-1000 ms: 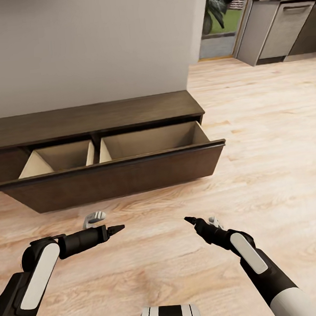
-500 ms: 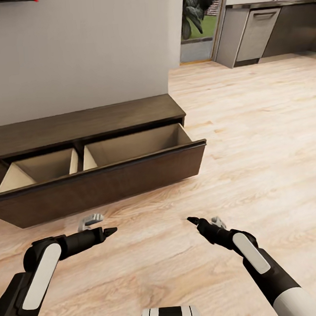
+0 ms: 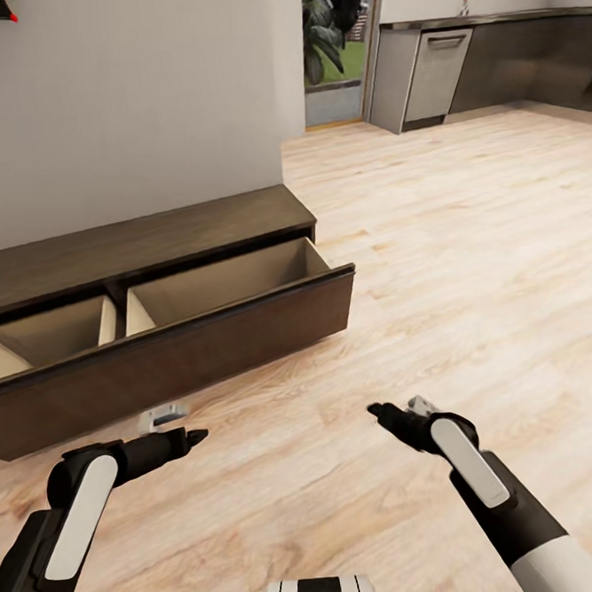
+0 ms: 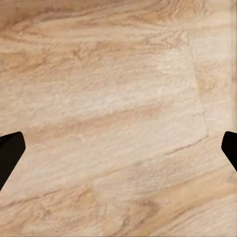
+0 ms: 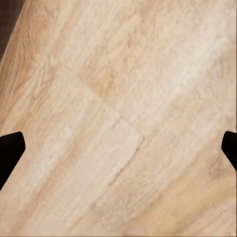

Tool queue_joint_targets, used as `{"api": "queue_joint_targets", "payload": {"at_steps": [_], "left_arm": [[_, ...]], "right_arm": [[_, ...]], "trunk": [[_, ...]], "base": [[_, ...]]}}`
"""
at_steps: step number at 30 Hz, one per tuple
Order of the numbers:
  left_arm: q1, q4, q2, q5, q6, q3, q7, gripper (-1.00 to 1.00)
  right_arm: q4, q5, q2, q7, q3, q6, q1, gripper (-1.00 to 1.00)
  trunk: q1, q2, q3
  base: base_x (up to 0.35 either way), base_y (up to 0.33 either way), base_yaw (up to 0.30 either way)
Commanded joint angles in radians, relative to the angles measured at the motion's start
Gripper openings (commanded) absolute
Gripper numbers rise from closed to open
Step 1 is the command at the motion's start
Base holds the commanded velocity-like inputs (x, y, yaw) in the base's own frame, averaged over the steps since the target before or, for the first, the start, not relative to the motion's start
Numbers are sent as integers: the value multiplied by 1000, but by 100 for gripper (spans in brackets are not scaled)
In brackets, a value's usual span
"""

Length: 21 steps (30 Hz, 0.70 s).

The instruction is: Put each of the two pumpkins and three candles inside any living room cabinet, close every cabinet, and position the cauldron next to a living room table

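In the head view no brand, label or writing could be read on any surface. The cabinet [image 3: 141, 246] stood against the grey wall [image 3: 129, 95] at the left, low and dark brown, its wide drawer [image 3: 171, 346] pulled out over the light wood floor [image 3: 471, 255]. Two pale compartments lay open to view inside it, split by a thin divider, and both looked bare. Against the picture from a second earlier the whole scene had slid to the left and slightly down, which was the camera turning and not the furniture: the cabinet's right end sat nearer the middle, more of the kitchen counter [image 3: 491, 58] and its grey appliance front [image 3: 434, 76] showed at the upper right, and the potted plant [image 3: 327, 17] in the doorway had come further in. The left gripper [image 3: 193, 438] and the right gripper [image 3: 381, 411] hung low over the floor in front of the drawer, well apart from each other and from the cabinet, much as before, each ending in a dark point.

In the left wrist view, two black fingertips [image 4: 10, 153] sat at opposite edges over bare floorboards, so the pincer was spread wide and held nothing.

In the right wrist view, the black fingertips [image 5: 10, 150] likewise stood far apart above the planks, released and empty.
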Motion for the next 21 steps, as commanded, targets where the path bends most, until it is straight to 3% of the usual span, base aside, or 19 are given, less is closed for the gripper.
{"api": "queue_joint_targets", "payload": {"at_steps": [1, 6, 10, 18, 21], "left_arm": [[0, -2, 1, 12, 3, 0, 11, 100], [-1, -4, 1, 17, 3, -12, 12, 100], [-7, -4, 2, 17, 3, -63, 12, 100], [-28, -1, 7, 19, 3, -81, 11, 100], [-32, 0, 12, 58, 3, -84, 11, 100]], "right_arm": [[-26, 0, 1, -58, 9, 2, -1, 100], [-62, 9, 4, -134, 19, 6, -1, 100], [-67, 11, 4, -149, 20, 7, -1, 100], [-68, 11, 4, -147, 21, 7, -1, 100], [-68, 11, 4, -142, 23, 7, -1, 100]], "trunk": [[0, 0, 1], [-1, 0, 19], [-3, 1, 38], [-7, 3, 71], [-8, 4, 82]], "base": [[0, 0, -191], [0, 0, -188], [0, 0, -134], [0, 0, -24], [-119, 0, -1]]}}
